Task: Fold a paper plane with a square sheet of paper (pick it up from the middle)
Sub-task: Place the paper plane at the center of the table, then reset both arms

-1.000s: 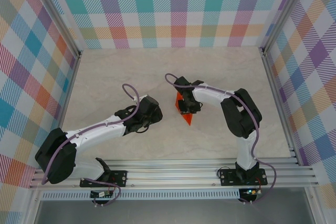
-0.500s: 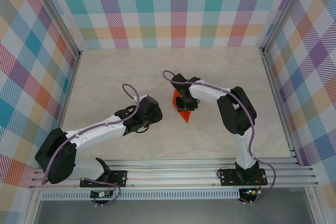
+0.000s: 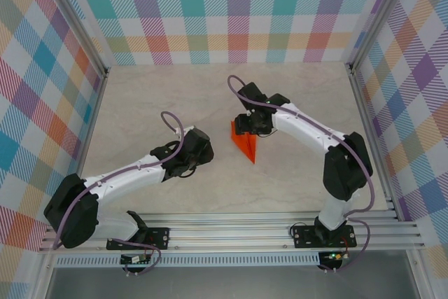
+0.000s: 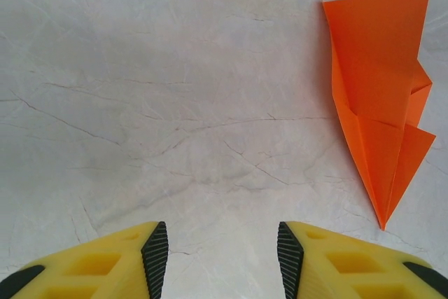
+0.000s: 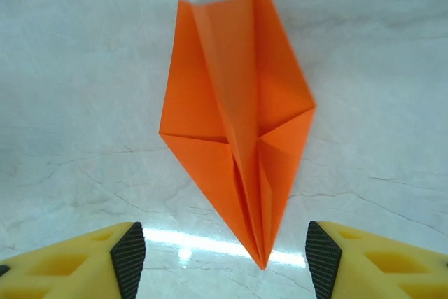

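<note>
Paper plane [image 5: 234,117] lies flat; wrist views reveal creases.

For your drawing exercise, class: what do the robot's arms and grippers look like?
Both arms, the left arm and the right arm, have white links and black joints, with a purple cable looped along each. The left gripper and the right gripper carry yellow fingers with cut-out hollows, tipped by black ribbed pads.

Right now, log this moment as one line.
paper plane: lying on table | left gripper: open, empty | right gripper: open, empty
</note>
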Robot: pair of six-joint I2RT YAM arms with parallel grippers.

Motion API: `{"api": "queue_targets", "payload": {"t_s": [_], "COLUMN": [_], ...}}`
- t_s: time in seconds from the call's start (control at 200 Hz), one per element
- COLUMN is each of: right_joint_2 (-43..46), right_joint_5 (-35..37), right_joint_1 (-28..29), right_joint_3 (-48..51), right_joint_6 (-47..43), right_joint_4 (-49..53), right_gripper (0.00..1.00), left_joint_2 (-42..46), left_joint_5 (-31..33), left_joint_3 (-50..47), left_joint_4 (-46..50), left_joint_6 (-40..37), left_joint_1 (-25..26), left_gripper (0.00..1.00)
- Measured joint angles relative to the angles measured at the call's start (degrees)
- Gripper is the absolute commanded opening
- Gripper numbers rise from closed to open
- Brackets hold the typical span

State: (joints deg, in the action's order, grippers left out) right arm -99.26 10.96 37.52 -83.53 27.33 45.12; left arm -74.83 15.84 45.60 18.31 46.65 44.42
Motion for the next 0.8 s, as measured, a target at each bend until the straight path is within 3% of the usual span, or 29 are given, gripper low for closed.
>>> {"api": "queue_targets", "payload": {"t_s": [0.13,0.24,0.33,0.425,0.51,0.625,0.805], "right_joint_2": [10.62,21.99,30.82,35.80,35.28,30.95,20.74], "right_joint_5": [7.89,17.81,24.35,28.83,30.91,27.52,21.24], "right_joint_1": [0.00,-0.61,-3.69,-10.51,-15.91,-21.27,-23.87], "right_joint_3": [6.47,14.60,22.91,30.84,37.31,46.56,54.77], "right_joint_6": [-1.51,-2.14,-3.63,-6.34,-9.49,-13.86,-21.59], "right_joint_4": [-2.54,-6.25,-10.91,-16.17,-21.75,-32.59,-50.23], "right_gripper": [0.87,1.00,1.00,1.00,1.00,1.00,1.00], "left_joint_2": [1.33,3.80,7.48,11.87,15.45,19.69,24.22], "left_joint_5": [2.29,6.36,10.82,15.34,19.15,23.34,26.56], "left_joint_3": [-0.09,-0.57,-2.16,-4.13,-5.38,-7.54,-10.67], "left_joint_4": [1.25,2.71,3.63,5.11,6.91,7.52,7.50], "left_joint_6": [-1.25,-3.23,-4.07,-5.66,-6.97,-8.87,-11.69], "left_joint_1": [-0.02,-0.15,-0.57,-1.92,-3.96,-6.49,-11.17], "left_gripper": [0.58,0.75,0.89,0.99,1.00,1.00,1.00]}}
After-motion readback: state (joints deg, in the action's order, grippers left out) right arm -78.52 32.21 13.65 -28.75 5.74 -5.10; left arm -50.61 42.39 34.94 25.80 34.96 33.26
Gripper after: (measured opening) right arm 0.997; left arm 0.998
